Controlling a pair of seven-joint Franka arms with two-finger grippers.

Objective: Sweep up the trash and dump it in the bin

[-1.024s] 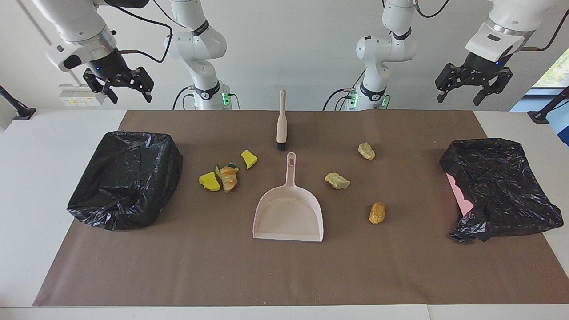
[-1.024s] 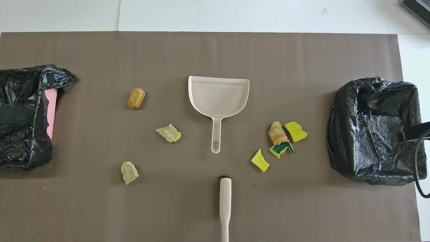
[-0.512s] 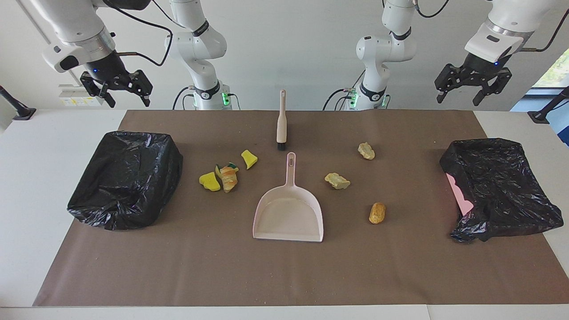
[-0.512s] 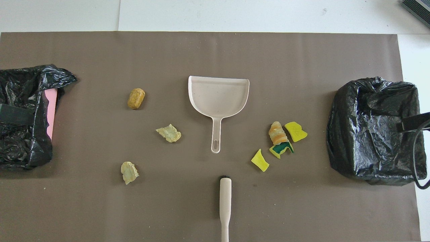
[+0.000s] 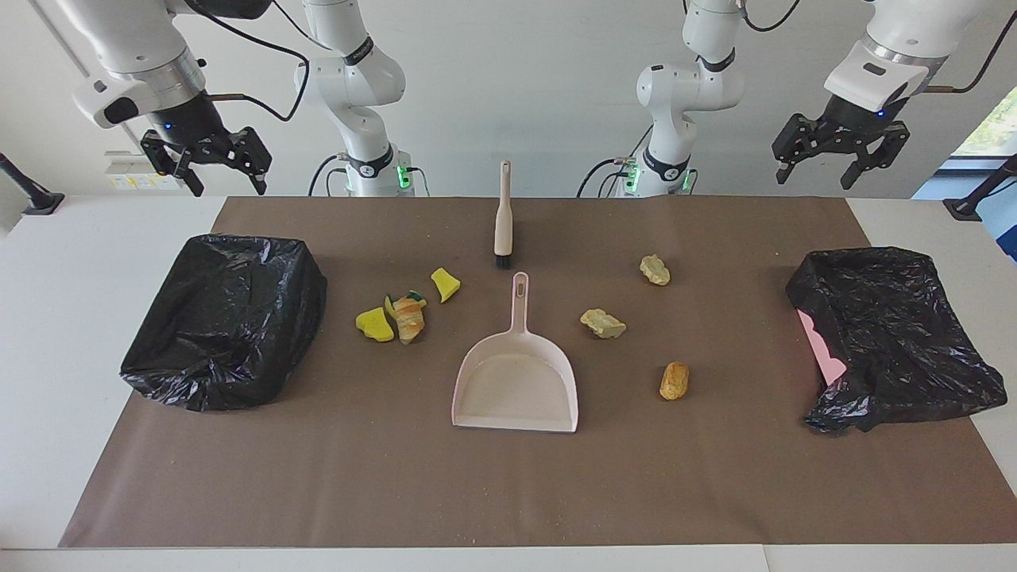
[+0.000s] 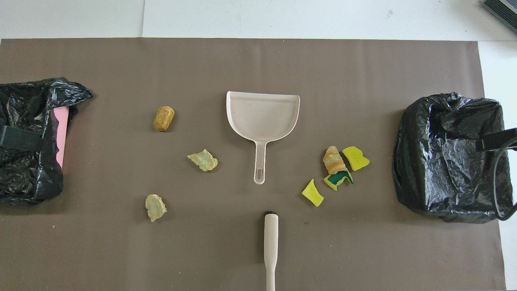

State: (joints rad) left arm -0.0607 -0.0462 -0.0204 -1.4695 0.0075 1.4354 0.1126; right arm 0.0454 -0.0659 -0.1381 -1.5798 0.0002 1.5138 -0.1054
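Note:
The trash lies loose on the brown mat. Toward the right arm's end are two yellow sponge bits (image 5: 374, 324) (image 5: 445, 284), a green-backed bit (image 6: 338, 179) and a striped roll (image 5: 409, 319). Toward the left arm's end are two pale lumps (image 5: 655, 270) (image 5: 602, 323) and an orange lump (image 5: 674, 380). A black-bagged bin (image 5: 226, 318) stands at the right arm's end, and another bin (image 5: 890, 334) showing some pink stands at the left arm's end. My right gripper (image 5: 228, 187) hangs open and empty high over its bin. My left gripper (image 5: 816, 181) does the same over the other bin.
A pale pink dustpan (image 5: 516, 381) lies mid-mat with its handle toward the robots. A beige hand brush (image 5: 503, 214) lies nearer the robots, in line with that handle. White table (image 5: 95, 238) borders the brown mat (image 5: 508, 492).
Both raised grippers shifted slightly in the air, staying open. Nothing on the mat moved.

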